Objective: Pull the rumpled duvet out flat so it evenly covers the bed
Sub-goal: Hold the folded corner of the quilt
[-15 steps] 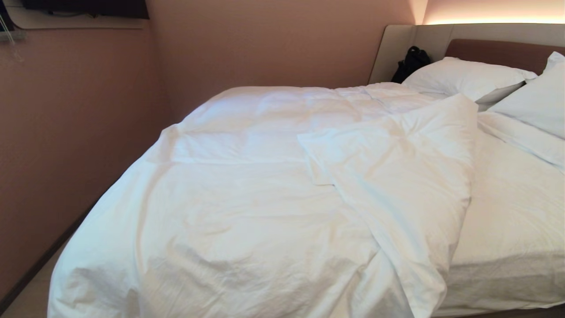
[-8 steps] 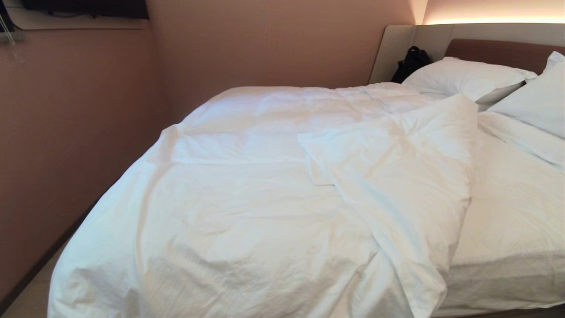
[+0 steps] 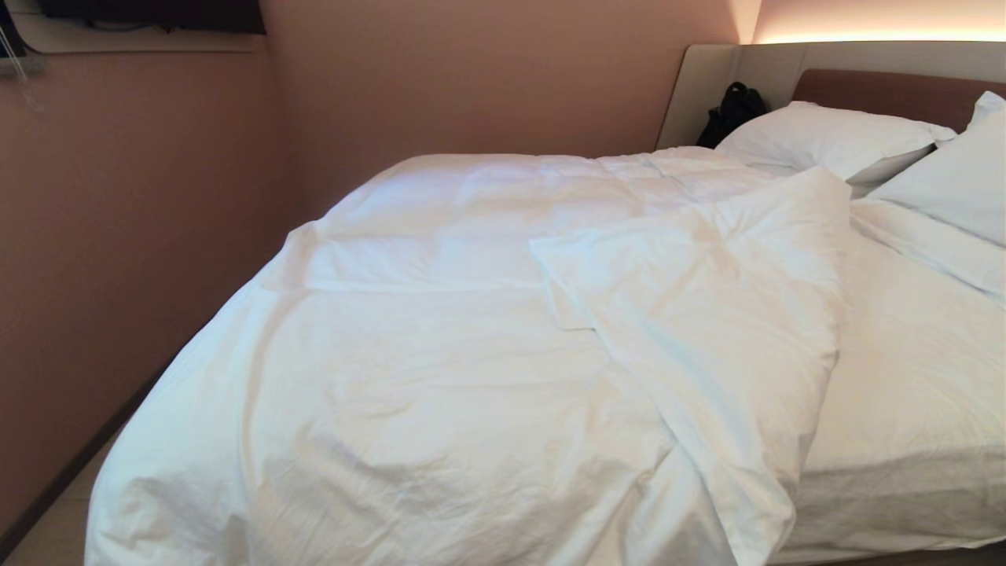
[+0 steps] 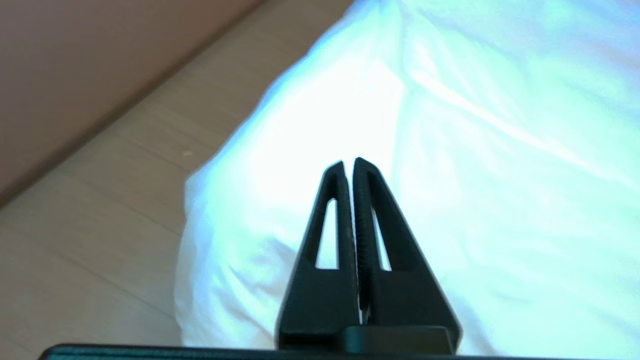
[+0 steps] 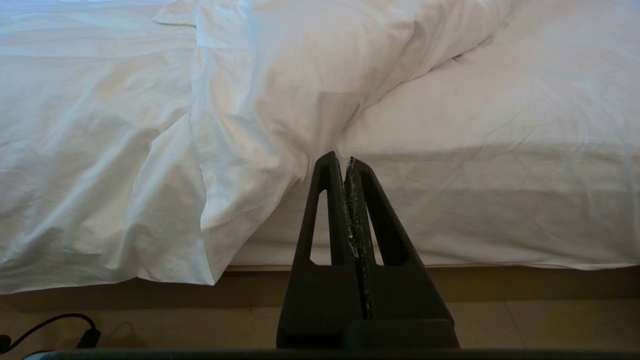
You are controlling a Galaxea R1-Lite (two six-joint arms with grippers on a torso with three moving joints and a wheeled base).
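The duvet point(image 3: 471, 354) lies bunched over the bed's point(image 3: 904, 409) left side, pillows point(image 3: 825, 137) behind

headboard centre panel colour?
Brown padded headboard panel, beige surround; head view shows it best.

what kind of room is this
Most likely a hotel-style bedroom: a double bed with a rumpled white duvet, plump white pillows against a padded headboard, and strip lighting glowing above it.
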